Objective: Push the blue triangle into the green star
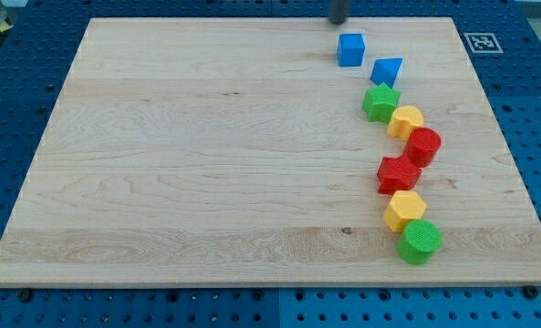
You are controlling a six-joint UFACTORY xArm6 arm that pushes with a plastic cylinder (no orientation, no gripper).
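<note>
Blue triangle (387, 70) sits near the board's (207, 155) top right, just above the green star (380, 102) — touching or nearly so. Up-left lies a blue cube (350, 49). My tip (338, 20) — a bare rod, holding nothing — hovers just above that cube at the top edge.

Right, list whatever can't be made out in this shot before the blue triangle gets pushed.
- My tip: blurred, and the rod above it is cut off by the view's top edge.
- Blue triangle and green star: too close to tell whether they touch.
- Red block near the yellow hexagon: exact shape unclear.
- Printed marker at the board's top right: pattern too small to read.
</note>
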